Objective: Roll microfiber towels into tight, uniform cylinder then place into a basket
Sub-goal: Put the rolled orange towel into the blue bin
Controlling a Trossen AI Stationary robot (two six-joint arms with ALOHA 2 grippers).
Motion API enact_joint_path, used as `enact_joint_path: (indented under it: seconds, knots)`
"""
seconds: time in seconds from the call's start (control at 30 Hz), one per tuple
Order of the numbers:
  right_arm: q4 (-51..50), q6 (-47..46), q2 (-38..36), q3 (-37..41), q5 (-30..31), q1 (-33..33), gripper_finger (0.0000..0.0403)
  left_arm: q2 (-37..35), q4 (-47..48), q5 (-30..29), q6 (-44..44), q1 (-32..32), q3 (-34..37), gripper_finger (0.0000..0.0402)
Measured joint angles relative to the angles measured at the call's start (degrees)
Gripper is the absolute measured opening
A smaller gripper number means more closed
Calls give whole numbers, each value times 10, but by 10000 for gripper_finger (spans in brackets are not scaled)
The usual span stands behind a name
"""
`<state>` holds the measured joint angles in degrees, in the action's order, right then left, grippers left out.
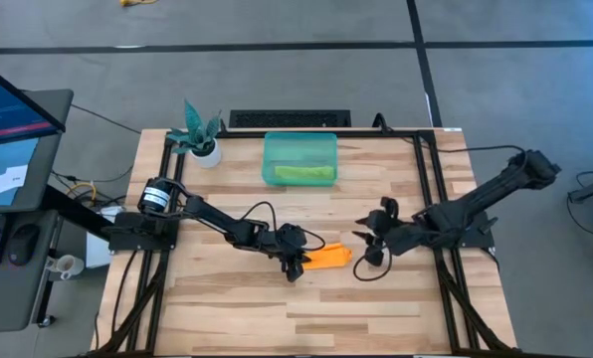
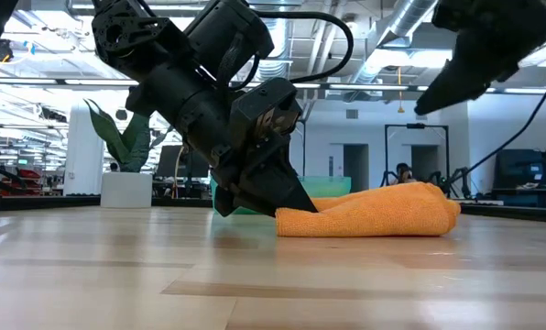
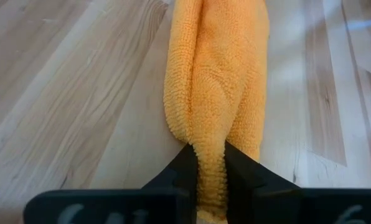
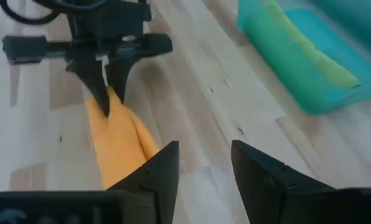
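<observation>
The orange towel point(image 1: 328, 257) lies rolled on the bench point(image 1: 227, 308), near its middle. The left claw point(image 3: 209, 163) is clamped on one end of the roll, down at the bench top. The right claw point(image 4: 204, 163) stands open, holding nothing, raised just beyond the roll's other end. The green towel point(image 1: 302, 173) lies in the basket point(image 1: 300, 142) at the bench's far side.

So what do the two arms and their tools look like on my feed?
Both arms are matte black, jointed, with thin black cables looping alongside. The left arm carries a round silver-faced cap near its base. Each tool, left tool and right tool, ends in two flat, tapered black fingers.
</observation>
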<state>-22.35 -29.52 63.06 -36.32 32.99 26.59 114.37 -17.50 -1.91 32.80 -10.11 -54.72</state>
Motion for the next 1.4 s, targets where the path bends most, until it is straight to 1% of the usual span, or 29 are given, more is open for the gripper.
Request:
enact_joint_path:
  seconds: [0.17,0.27,0.37,0.47,0.63,0.73,0.8,0.93,1.13,1.23,1.3,1.4]
  knots:
    - [103,0,5,58,10,-15,167,0,1,-1,0,-2,0,31]
    - [112,-5,23,61,8,-30,167,0,1,-1,0,-2,0,32]
    - [145,-4,46,61,-3,-43,169,0,1,-1,0,-2,0,32]
    - [194,1,73,61,-33,-55,173,0,1,-1,0,-2,0,31]
    - [293,61,119,61,-102,-61,191,0,1,-1,0,-2,0,33]
    - [333,85,138,61,-133,-60,208,0,2,-1,-3,-2,0,32]
    - [340,97,147,60,-152,-60,221,0,2,-1,-7,-2,0,32]
    - [336,101,175,60,-167,-61,242,0,2,-1,-9,-2,0,33]
    - [350,99,231,60,-184,-61,245,1,2,0,-10,-2,0,35]
    - [349,76,252,53,-189,-65,245,1,2,0,-11,-2,0,35]
    - [347,65,262,50,-206,-69,245,1,2,0,-11,-2,0,36]
    - [348,53,275,46,-260,-80,245,1,1,0,-11,-2,0,36]
